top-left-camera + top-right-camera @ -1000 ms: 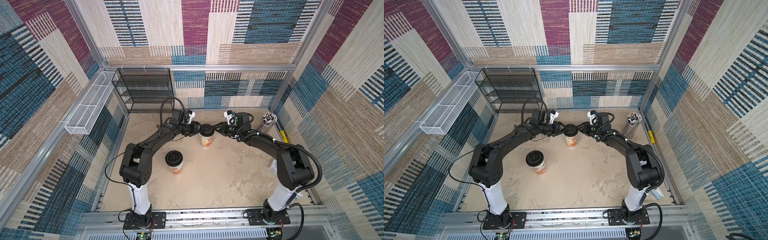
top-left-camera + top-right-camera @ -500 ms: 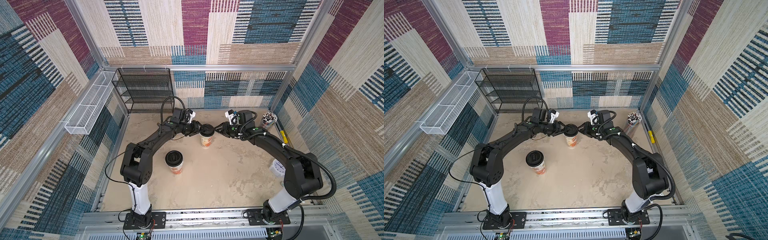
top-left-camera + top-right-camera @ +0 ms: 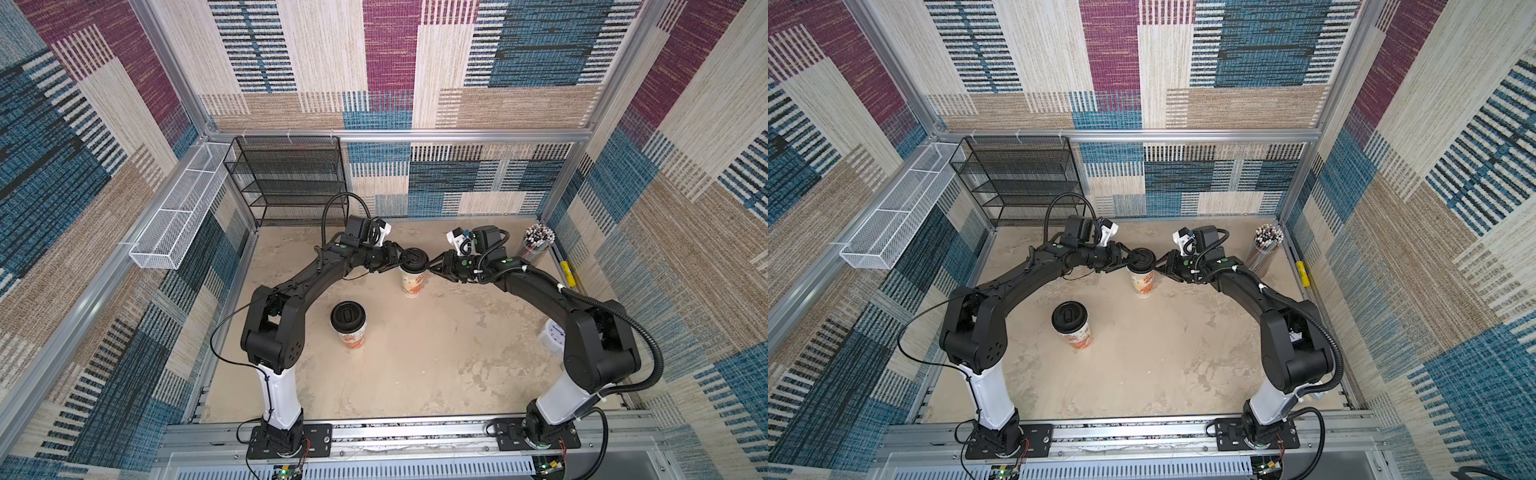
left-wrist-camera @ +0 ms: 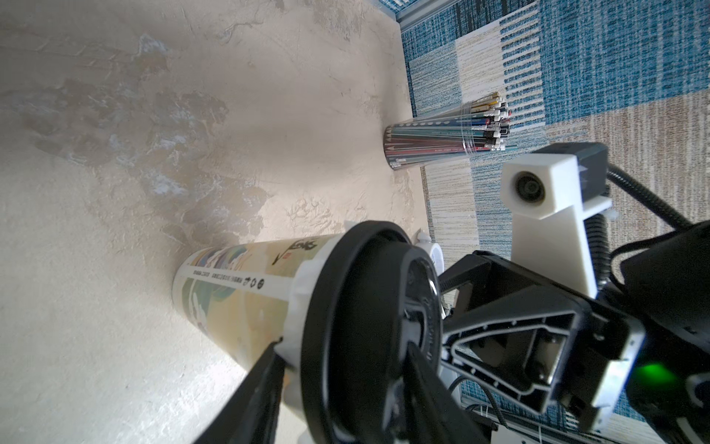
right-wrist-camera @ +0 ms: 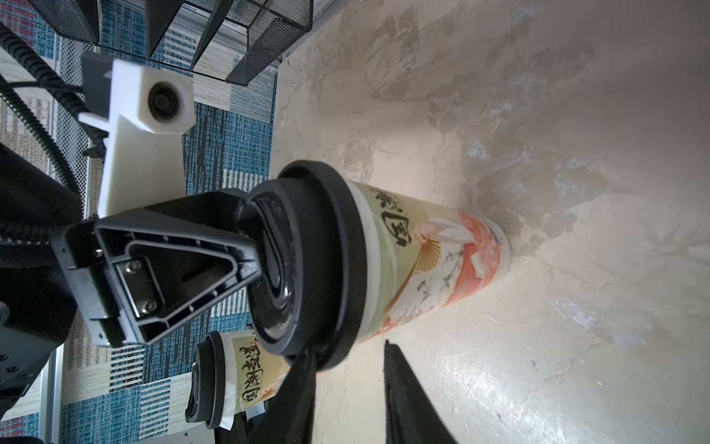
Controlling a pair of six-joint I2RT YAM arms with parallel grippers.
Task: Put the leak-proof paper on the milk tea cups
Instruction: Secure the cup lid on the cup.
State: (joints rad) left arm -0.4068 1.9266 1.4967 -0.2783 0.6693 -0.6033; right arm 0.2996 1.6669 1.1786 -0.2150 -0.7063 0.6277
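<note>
A milk tea cup [image 3: 412,286] is stood between both grippers, its contents hidden under a black lid [image 3: 414,259]; leak-proof paper [image 4: 295,303] is trapped beneath that lid; the lid's rim is clasped by the left gripper [image 3: 400,262]; the right gripper [image 3: 432,264] is parted beside it, contact unclear; straws [image 3: 539,232] are kept in a clear holder [image 3: 534,251] behind it.

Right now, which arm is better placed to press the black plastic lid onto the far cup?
Left, probably: the left tool straddles the black plastic lid's rim, one finger on top; the right tool sits beside it.
</note>
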